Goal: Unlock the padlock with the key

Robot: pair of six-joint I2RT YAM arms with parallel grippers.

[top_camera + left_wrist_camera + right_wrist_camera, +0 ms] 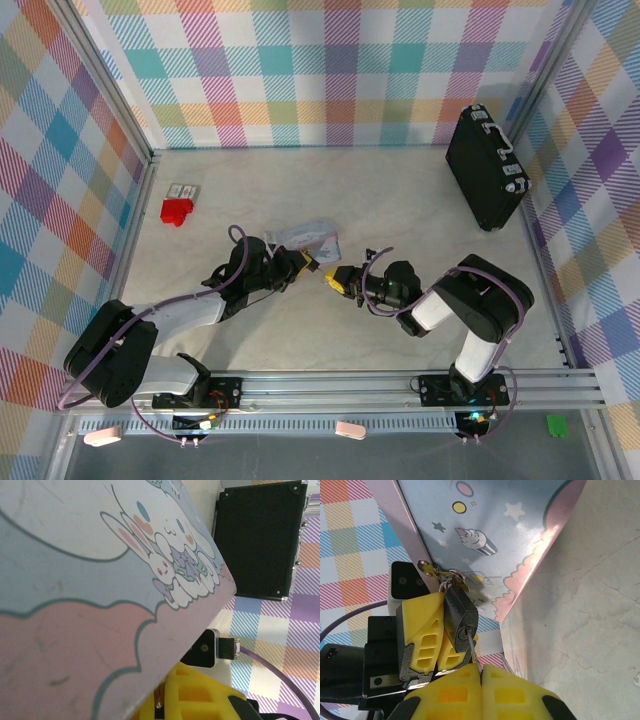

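padlock: small dark body, hanging by its thin shackle from a metal hasp on the tin's edge; in the right wrist view it sits at 9 o'clock of the frame's middle, with the keyhole end pointing to 6 o'clock.
key: thin silvery blade, rising from the right gripper's fingertips toward 11 o'clock, its tip at the keyhole; how far it is in, I cannot tell.
right gripper: yellow fingers pressed together, pinching the key between them, just below the padlock.
left gripper: fingers nearly together on the padlock's body, holding it from its 9 o'clock side in the right wrist view; seen from above it faces the right gripper, tips almost meeting.
tin: pastel blue and pink with cartoon rabbits and clouds, lying near the tabletop's middle, at 12 o'clock of the two grippers.
case: large, black, metal-cornered, standing at 2 o'clock of the tabletop, well apart from the tin.
block: red, at 9 o'clock of the tabletop, near the left wall.
tabletop: pale, marbled, walled with pastel plaid.
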